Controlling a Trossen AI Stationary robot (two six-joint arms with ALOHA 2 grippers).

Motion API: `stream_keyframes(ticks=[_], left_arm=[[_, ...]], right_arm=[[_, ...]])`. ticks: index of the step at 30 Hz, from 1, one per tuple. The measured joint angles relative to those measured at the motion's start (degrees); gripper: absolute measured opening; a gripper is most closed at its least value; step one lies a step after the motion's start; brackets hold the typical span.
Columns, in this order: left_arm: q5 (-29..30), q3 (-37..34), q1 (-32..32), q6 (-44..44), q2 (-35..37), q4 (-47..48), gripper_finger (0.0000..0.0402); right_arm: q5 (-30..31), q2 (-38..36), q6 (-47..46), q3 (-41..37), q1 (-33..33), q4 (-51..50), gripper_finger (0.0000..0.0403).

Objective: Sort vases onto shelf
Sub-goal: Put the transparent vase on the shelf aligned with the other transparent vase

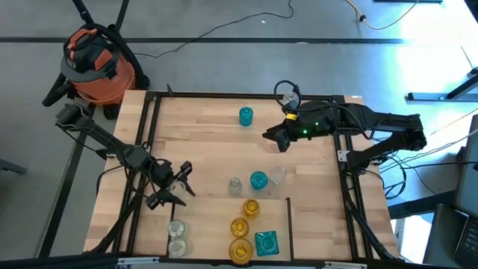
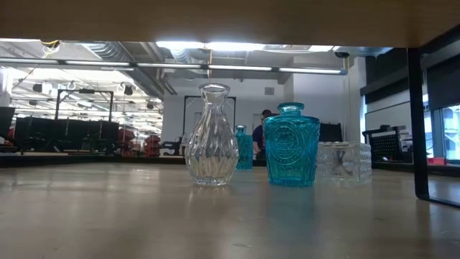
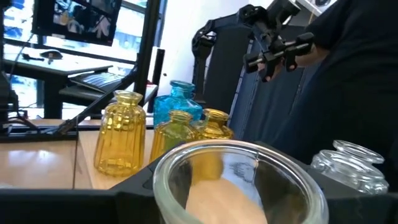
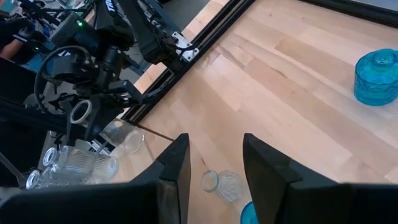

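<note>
At the upper left of the high view you have an orange shop vacuum (image 1: 95,63) off the table. Your left gripper (image 1: 178,184) sits at the lower left, clamped on a clear glass vase (image 3: 239,183), just above two clear vases (image 1: 177,237) on the shelf (image 1: 205,239). Right of those stand three amber vases (image 1: 243,229) and a teal square vase (image 1: 267,241). At upper centre, a teal vase (image 1: 246,116) stands alone. Your right gripper (image 1: 272,135) hovers beside it, empty, fingers (image 4: 176,168) parted.
</note>
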State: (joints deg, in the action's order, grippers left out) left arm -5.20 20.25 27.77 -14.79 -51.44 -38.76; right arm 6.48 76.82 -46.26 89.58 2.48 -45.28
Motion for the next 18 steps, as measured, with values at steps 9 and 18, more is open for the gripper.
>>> stream_keyframes(ticks=[9,18], left_arm=[[3.57,-0.02,0.0,-3.06,0.0,0.17,0.0177],[5.05,0.0,0.02,-7.71,0.0,0.07,0.0202]], right_arm=[[-0.23,0.0,-1.47,0.0,-0.46,-0.02,0.0111],[-4.68,0.0,-3.26,0.0,-3.8,0.02,0.0111]])
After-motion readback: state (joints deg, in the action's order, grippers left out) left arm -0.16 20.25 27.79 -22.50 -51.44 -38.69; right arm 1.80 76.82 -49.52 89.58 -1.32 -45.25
